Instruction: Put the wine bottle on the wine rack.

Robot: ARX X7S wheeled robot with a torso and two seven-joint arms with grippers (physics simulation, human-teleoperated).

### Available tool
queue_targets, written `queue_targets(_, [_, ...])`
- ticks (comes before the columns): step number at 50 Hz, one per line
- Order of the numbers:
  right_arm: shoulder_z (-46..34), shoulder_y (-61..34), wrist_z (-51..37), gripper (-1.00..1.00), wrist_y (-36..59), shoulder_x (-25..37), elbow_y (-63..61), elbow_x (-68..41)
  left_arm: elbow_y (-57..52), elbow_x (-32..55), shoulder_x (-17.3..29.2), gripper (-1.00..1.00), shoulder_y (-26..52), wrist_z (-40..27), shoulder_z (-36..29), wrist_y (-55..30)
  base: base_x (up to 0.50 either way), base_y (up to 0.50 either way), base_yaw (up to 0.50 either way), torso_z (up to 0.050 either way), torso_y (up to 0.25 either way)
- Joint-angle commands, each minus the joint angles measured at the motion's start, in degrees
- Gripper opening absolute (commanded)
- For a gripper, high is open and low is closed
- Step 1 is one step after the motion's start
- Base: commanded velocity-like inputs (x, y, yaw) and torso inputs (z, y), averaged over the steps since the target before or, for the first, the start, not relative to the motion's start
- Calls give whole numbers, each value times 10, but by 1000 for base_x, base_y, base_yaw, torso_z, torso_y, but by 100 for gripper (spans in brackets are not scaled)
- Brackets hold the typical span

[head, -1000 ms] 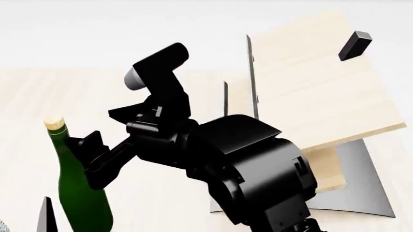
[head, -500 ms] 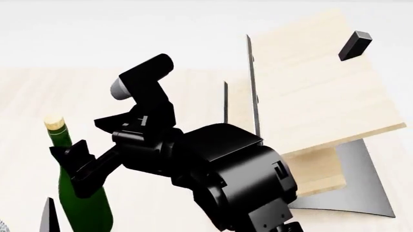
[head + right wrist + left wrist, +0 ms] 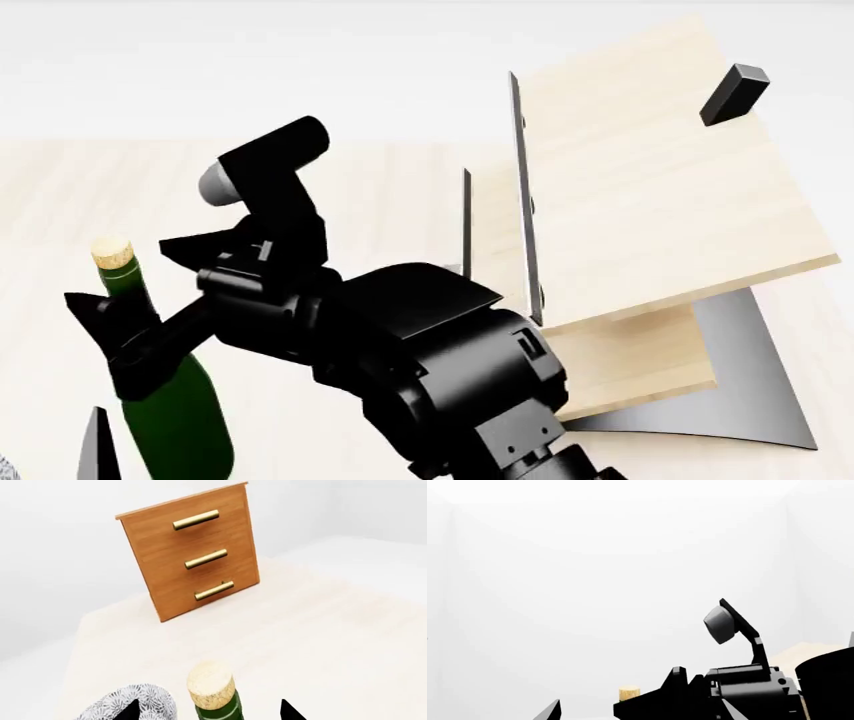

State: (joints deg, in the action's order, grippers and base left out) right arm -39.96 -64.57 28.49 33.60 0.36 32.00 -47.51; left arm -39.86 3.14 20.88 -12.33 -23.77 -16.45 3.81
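Observation:
The wine bottle stands upright at the lower left of the head view, dark green with a cork top. My right gripper is open at the bottle's neck. In the right wrist view its two dark fingertips stand wide on either side of the neck, just below the cork, apart from the glass. The wine rack of slanted light-wood panels on a dark grey base stands to the right. My left gripper looks open. One of its fingers shows beside the bottle's lower left.
A brown drawer cabinet with brass handles stands at the far end of the pale table. A patterned bowl sits close beside the bottle. A small black block rests on the rack's top panel.
My right arm has swung left, away from the rack. Its gripper has moved onto the bottle's neck. The bottle and rack have not moved.

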Motion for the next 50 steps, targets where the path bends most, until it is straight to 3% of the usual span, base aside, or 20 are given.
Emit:
queue_targets(1, [-74,-17,-23,100,-102,-2,62,-69,2,1,2,100,0,-3,-1,2,0,0,0,0,0])
queue_targets(15, [-274,-50,-52,100,-225,-3,112,-221,2,3,5,100,0,-6,0,3,0,0,0,0,0])
queue_targets(25, [-356,-77,-65,100,-283,-3,127,-315,2,2,6,100,0,-8,-2,5,0,0,0,0,0])
queue_targets(26, [-355,-78,-72,-100,-284,0,119,-318,2,2,6,100,0,-8,-2,5,0,0,0,0,0])
queue_targets(39, [-358,-80,-80,-100,-292,15,101,-330,6,-2,6,100,2,-8,-9,5,0,0,0,0,0])
queue_targets(50, [-311,-115,-157,-100,-287,89,-39,-370,7,-4,7,100,4,-8,-16,4,0,0,0,0,0])
